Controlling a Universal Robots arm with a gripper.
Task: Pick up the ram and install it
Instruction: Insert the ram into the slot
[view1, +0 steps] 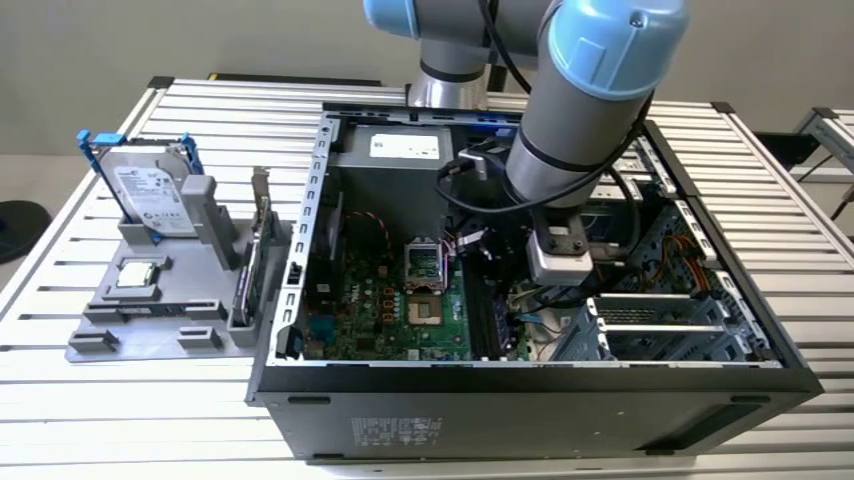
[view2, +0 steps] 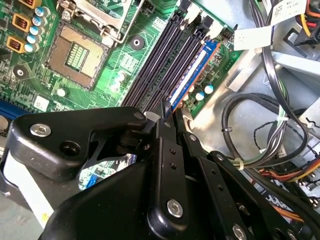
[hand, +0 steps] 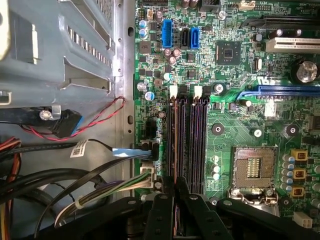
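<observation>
The ram (view2: 192, 75) is a thin dark stick with a blue edge. It stands on edge in the outermost memory slot of the green motherboard (view2: 125, 60), next to the empty black slots (view2: 160, 65). In the first wrist view the ram (hand: 172, 145) shows as a thin line in the slot nearest the case wall. My gripper (view2: 168, 114) is low inside the open computer case (view1: 534, 380), its black fingers (view2: 165, 150) pinched together on the near end of the ram. The exterior view shows the gripper (view1: 561, 268) hanging over the slots.
Bundled cables (view2: 260, 125) and a metal drive cage (view1: 654, 320) crowd the side of the slots. The CPU socket (hand: 254, 167) lies on the other side. Outside the case, a grey holder (view1: 160, 300) carries a hard drive in a blue frame (view1: 147, 190) and an expansion card (view1: 260, 260).
</observation>
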